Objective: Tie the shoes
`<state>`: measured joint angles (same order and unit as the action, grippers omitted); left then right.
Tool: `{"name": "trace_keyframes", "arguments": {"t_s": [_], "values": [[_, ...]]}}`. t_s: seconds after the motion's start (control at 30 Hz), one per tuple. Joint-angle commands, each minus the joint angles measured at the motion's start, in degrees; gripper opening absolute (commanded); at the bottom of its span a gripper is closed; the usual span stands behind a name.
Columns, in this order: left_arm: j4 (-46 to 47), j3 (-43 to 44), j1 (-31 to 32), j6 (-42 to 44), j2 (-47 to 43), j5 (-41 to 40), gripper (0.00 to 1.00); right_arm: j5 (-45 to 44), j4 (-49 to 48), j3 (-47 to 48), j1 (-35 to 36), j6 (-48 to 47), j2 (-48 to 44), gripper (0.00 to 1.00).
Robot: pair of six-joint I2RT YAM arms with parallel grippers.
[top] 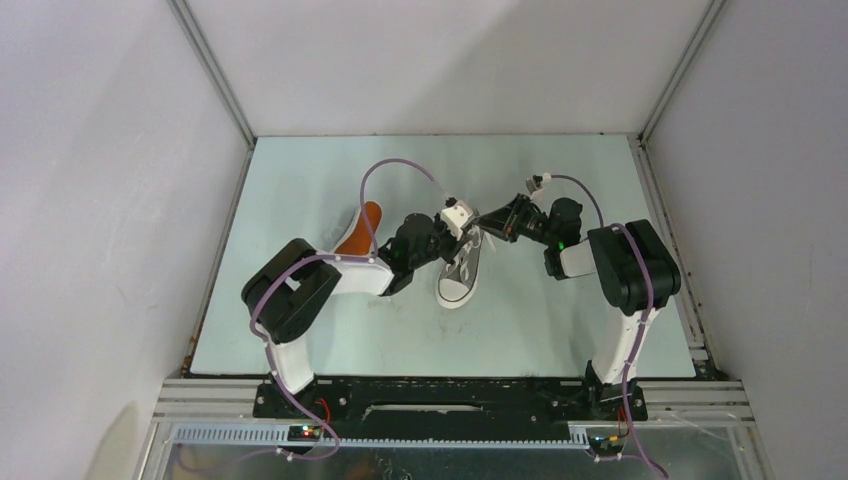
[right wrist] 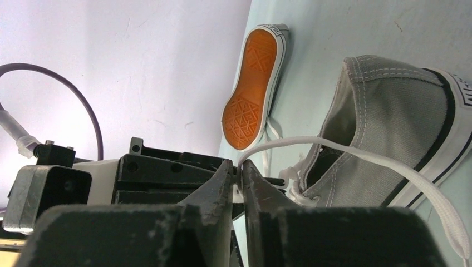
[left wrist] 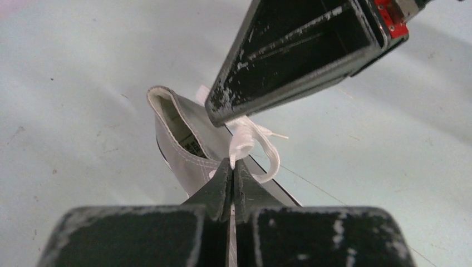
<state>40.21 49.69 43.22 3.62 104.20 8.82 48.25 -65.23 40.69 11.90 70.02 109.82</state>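
Mid-table (top: 560, 330), upright on its sole with the white toe cap (top: 454, 293) toward the near edge: one grey shoe (top: 458, 275). To its left, tipped on its side with the orange sole (right wrist: 253, 89) showing: the second shoe (top: 362, 228), laces trailing loose.

Left gripper (left wrist: 232, 164): clenched tight on a loop of white lace (left wrist: 245, 136) just above the upright shoe's opening. Right gripper (right wrist: 239, 167): reaching in from the right, tips close to the left one's. Jaws nearly together with only a thin slit between them, a lace strand entering at the tips and sweeping off past the heel. Gripped or merely draped there, cannot tell.

Probably very light, so likely to slide or tip on the smooth surface under any hard tug. Soft canvas upper, stiffer rubber sole. Lace limp, flat and thin, prone to slipping out of narrow fingertips.

Best taken by the lace itself, pinched flat across its width a short way out from the eyelets. Pull the strands sideways against each other rather than upward, to avoid lifting the shoe.
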Motion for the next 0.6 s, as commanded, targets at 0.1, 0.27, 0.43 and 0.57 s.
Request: {"name": "trace_keyframes", "arguments": {"t_s": [0.1,0.27,0.43,0.57], "values": [[-6.9,2.3,0.7,1.8,-3.5,-0.2,0.00,-0.8,-0.2,0.5,-0.6,-2.5,-1.3,0.30],[-10.8,4.8,0.7,1.6,-3.6,-0.8,0.00,-0.7,0.2,0.5,-0.3,-3.0,-1.4,0.37],[-15.8,8.0,0.8,2.2,-3.7,-1.1,0.00,-0.7,0.7,0.5,-0.1,-3.4,-1.7,0.39],[-20.2,10.6,0.8,2.4,-3.2,-1.5,0.00,-0.7,0.9,0.5,0.3,-3.7,-1.9,0.39]]}}
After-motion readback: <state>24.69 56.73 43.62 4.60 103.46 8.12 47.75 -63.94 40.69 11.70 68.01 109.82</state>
